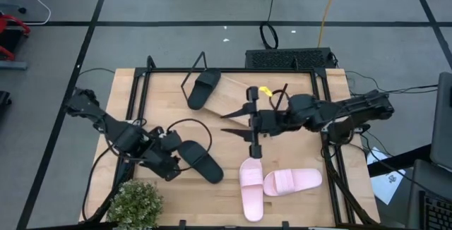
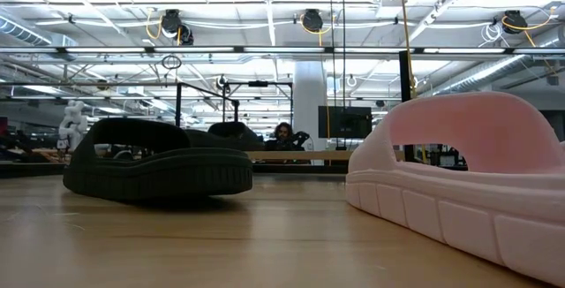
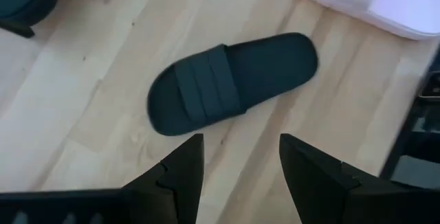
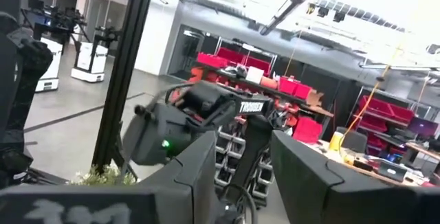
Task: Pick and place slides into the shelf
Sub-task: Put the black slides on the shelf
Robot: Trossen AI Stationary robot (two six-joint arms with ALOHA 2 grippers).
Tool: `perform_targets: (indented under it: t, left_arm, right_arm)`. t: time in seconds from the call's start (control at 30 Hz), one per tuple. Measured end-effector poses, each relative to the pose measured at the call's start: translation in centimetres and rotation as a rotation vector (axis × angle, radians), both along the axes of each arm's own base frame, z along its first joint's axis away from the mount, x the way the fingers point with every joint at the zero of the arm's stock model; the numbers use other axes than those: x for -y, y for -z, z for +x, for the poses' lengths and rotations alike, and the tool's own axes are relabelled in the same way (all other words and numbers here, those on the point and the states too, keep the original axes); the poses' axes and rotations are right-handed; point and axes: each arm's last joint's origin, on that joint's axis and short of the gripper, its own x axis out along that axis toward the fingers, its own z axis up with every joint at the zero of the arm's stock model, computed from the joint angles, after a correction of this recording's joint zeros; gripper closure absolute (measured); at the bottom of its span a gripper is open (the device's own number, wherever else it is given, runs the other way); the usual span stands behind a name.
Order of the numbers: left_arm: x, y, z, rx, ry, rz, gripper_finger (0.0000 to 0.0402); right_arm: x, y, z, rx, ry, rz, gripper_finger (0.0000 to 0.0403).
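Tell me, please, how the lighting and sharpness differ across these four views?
High view: even light, faint shadows, everything sharp. Low view: bright ceiling lights glare overhead; the pink slide nearest the lens is soft. Left wrist view: black slide fairly crisp, the near fingers blurred. Right wrist view: bright ceiling glare, room slightly smeared.

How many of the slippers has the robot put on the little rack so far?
One black slide already sits on the slanted shelf. In hand: nothing yet, but the left gripper is part open, still high above the second black slide on the table. The right gripper hangs open and empty over the middle. Left to do: that black slide and both pink slides.
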Motion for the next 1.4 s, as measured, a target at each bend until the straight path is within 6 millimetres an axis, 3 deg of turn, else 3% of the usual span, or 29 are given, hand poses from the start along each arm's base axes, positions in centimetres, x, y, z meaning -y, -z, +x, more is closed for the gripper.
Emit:
perform_targets:
  t: [0.2,0.47,0.87,1.1,1.4]
  left_arm:
    - [-2.6,2.0,0.4,-0.033,-0.069,0.013,0.0216]
    - [-5.8,5.3,1.0,-0.064,-0.134,-0.137,0.0215]
    - [-3.0,5.4,3.2,0.151,-0.126,-0.152,0.0215]
    - [-1.2,7.5,4.6,0.07,-0.126,-0.125,0.0216]
    - [0.1,7.8,7.3,0.028,-0.14,-0.076,0.0216]
  right_arm:
    - [-0.2,-0.4,-1.1,-0.028,-0.011,-0.016,0.0273]
    - [-0.9,0.0,-1.6,-0.091,-0.035,-0.042,0.0273]
    - [-0.6,0.3,-2.0,-0.136,0.143,-0.119,0.0273]
    - [0.0,0.3,-1.8,-0.135,0.17,-0.171,0.0273]
    - [0.8,0.5,-1.6,-0.161,0.199,-0.193,0.0273]
